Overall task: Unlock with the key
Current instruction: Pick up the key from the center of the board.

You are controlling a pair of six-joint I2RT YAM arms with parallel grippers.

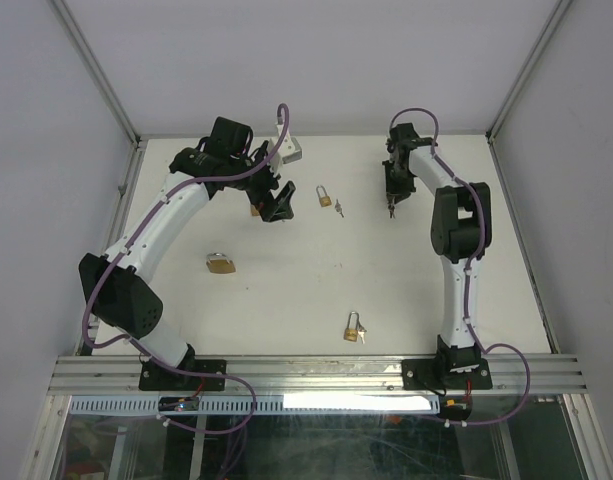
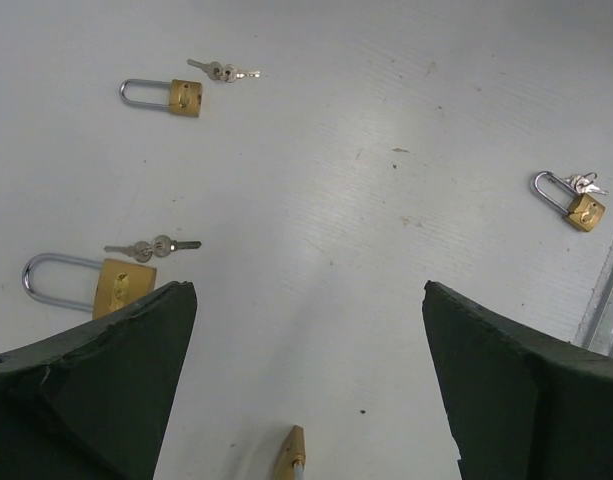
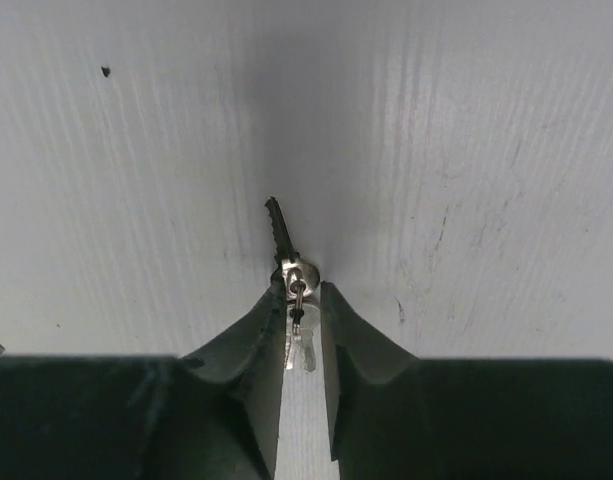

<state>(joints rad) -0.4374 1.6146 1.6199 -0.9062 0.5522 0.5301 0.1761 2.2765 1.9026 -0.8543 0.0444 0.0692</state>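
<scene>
Right claw (image 3: 300, 292) is clamped on a small silver metal key (image 3: 278, 228) right of centre on the white tabletop (image 1: 286, 300). Left claw (image 2: 308, 295), spread wide, hangs just left of centre near a brass padlock (image 2: 123, 285).

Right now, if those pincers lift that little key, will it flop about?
The key looks like rigid metal, probably light. A second key on its ring would likely dangle. Being thin, it might pivot in the right gripper.
</scene>
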